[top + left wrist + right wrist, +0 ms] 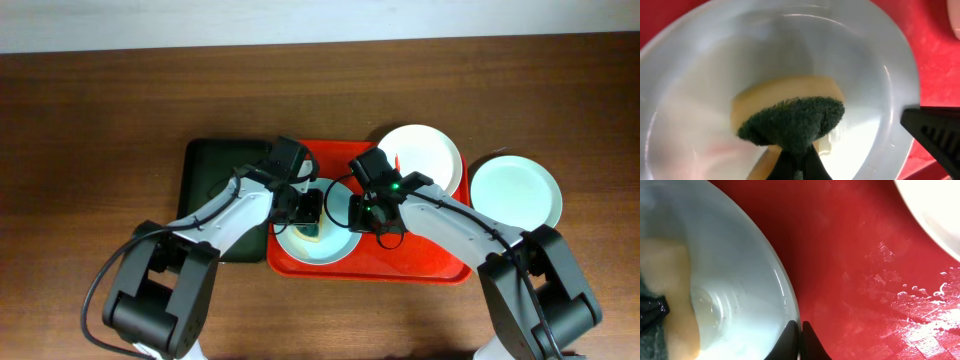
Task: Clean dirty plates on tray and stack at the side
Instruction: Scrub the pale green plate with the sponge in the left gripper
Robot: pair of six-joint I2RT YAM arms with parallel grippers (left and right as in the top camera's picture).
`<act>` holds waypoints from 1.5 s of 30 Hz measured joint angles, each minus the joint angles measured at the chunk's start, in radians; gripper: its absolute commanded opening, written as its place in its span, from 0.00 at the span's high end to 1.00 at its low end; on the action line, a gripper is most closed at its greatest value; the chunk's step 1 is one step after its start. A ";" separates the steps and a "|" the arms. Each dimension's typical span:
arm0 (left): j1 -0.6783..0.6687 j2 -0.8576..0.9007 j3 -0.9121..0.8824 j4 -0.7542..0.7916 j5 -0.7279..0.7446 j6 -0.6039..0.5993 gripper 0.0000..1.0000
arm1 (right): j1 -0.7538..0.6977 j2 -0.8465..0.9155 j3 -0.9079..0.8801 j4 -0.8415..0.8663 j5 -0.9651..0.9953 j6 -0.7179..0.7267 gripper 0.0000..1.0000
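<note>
The pale blue plate [330,248] lies on the red tray [420,262]. My left gripper [310,210] is shut on a yellow sponge with a dark green scouring side [795,120] and presses it onto the inside of the plate [865,60]. A faint pink smear shows beside the sponge. My right gripper [800,328] is shut on the right rim of that plate [730,265]. The white plate [420,155] rests at the tray's back right corner. The mint green plate [515,192] sits on the table to the right of the tray.
A dark green tray [210,185] lies against the red tray's left side, under my left arm. The red tray's floor [865,280] is wet with droplets. The white plate's edge [935,210] shows in the right wrist view.
</note>
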 measured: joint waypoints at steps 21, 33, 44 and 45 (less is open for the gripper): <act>0.003 0.047 0.024 0.102 -0.174 0.001 1.00 | 0.000 -0.001 0.000 -0.008 0.006 0.002 0.96; -0.005 -0.032 0.051 0.040 -0.035 0.042 1.00 | 0.004 -0.001 0.000 -0.006 0.014 0.000 0.96; -0.006 -0.017 0.020 -0.037 -0.194 -0.024 1.00 | 0.005 -0.001 0.000 -0.006 0.016 0.000 0.96; -0.006 0.010 0.020 -0.030 -0.187 -0.035 1.00 | 0.005 -0.001 0.000 -0.006 0.015 0.000 0.96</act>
